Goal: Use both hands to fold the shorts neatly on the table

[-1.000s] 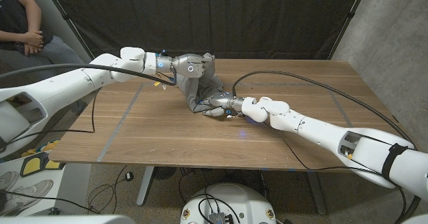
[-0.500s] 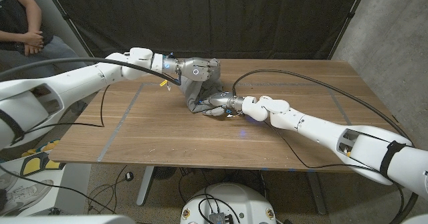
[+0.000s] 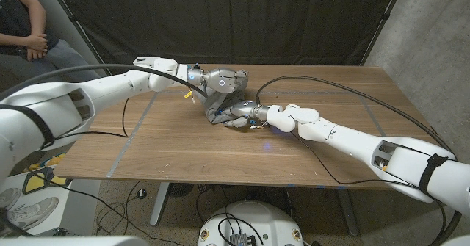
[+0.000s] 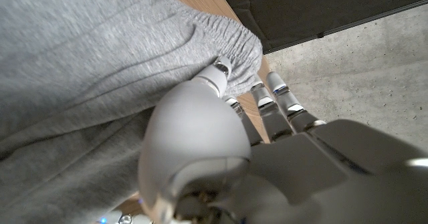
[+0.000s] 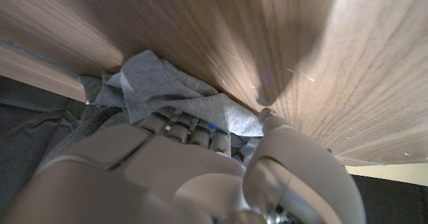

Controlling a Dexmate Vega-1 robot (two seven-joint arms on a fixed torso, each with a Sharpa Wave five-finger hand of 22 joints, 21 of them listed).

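Head view showed the soft grey jersey shorts (image 3: 220,103) bunched at the wooden table (image 3: 183,143)'s middle, left hand (image 3: 224,79) gripping the waistband, right hand (image 3: 246,114) clutching a hem; limp, light, best taken at corners.

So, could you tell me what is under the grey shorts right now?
The wooden table lies beneath the shorts. Both the left hand and right hand grip the fabric; anything beneath the bunched cloth is hidden.

Even, bright lighting; wrist views softly blurred.
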